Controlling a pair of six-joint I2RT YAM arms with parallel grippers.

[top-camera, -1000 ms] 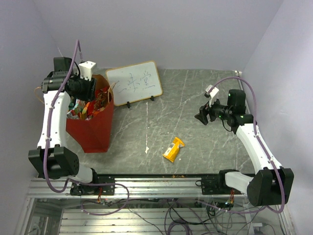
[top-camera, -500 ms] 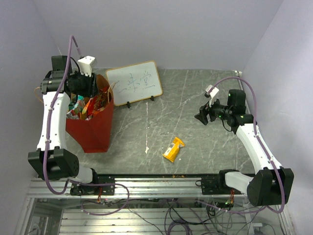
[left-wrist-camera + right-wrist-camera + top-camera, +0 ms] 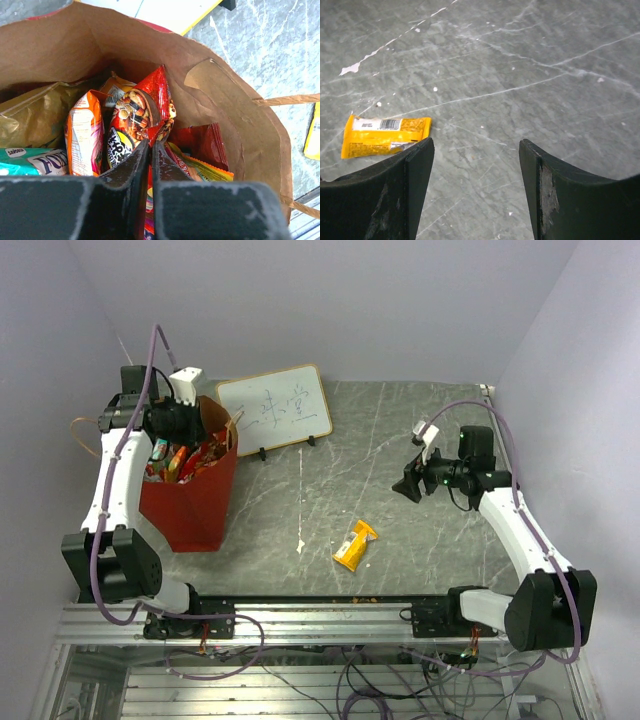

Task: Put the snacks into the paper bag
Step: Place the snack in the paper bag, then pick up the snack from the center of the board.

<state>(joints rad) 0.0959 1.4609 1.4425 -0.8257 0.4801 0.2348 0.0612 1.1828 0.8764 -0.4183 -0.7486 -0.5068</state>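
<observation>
since a second ago the left gripper [image 3: 180, 423] has drawn its fingers together over the mouth of the paper bag [image 3: 190, 510], its arm shifting a little above the rim. the right gripper [image 3: 408, 487] has eased slightly toward the middle of the tabletop [image 3: 400, 430]. the yellow packet [image 3: 354, 545] has not moved.

a white framed board [image 3: 275, 410] with writing leans on black feet near the far edge, just beside the bag's far right corner. a small white smear [image 3: 300, 543] marks the stone left of the yellow packet. in the top view the left wrist covers the bag's far rim.

the bag stands upright at the left edge of the tabletop, red outside and brown kraft inside, with a thin loop handle [image 3: 290, 100] sticking out sideways. it is crowded with snacks: a gold bag [image 3: 30, 120], a teal-white bag [image 3: 30, 161], an orange packet [image 3: 82, 135], a red packet printed with mixed nuts [image 3: 142, 107] and a dark red one [image 3: 202, 145].

the left gripper's jaws are closed to a thin slit just above these packets (whether they pinch an edge i cannot tell). the right gripper hangs with jaws wide apart over bare stone near the right edge. the yellow packet lies flat toward the near edge, well apart from the bag.
</observation>
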